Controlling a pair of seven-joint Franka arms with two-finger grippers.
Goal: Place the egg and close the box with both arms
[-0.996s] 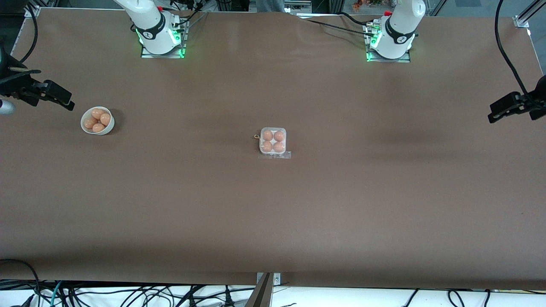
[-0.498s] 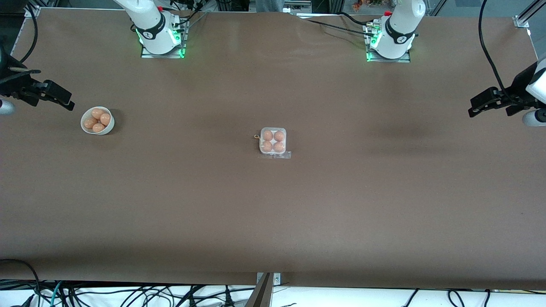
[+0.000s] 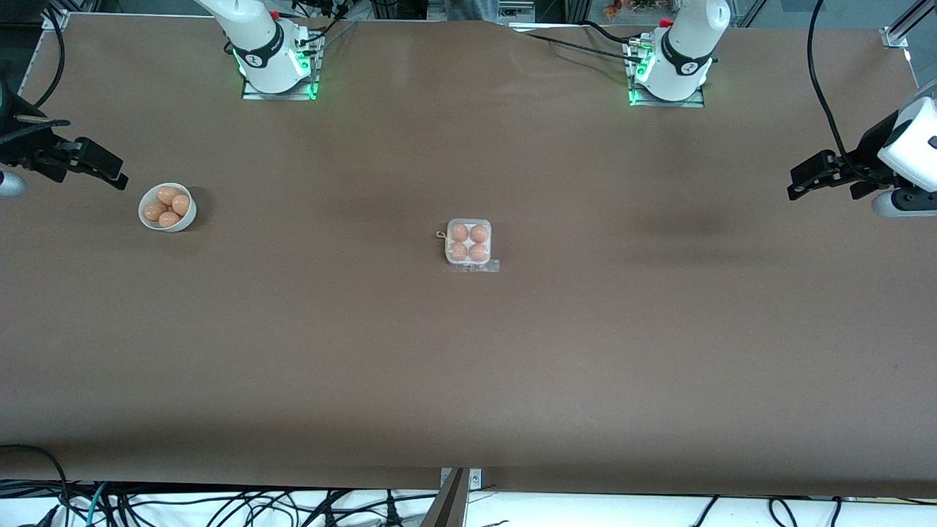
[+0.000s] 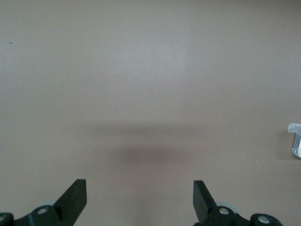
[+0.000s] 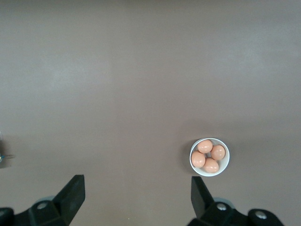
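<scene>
Box (image 3: 468, 244) mid-table, lid down over four eggs, no legible writing; left gripper (image 3: 796, 184) and right gripper (image 3: 117, 178) well apart from box, fingers spread

A round white bowl (image 3: 168, 208) sat on the brown table (image 3: 468, 351), toward my right arm's end of it and well apart from the middle. It held four tan-orange eggs (image 3: 168, 206) bunched together, touching one another and filling most of it; my right wrist view showed them from above (image 5: 209, 155), with the bowl's rim clear all round. Black cables (image 3: 219, 505) lay tangled along the white edge of the table nearest the front camera.
</scene>
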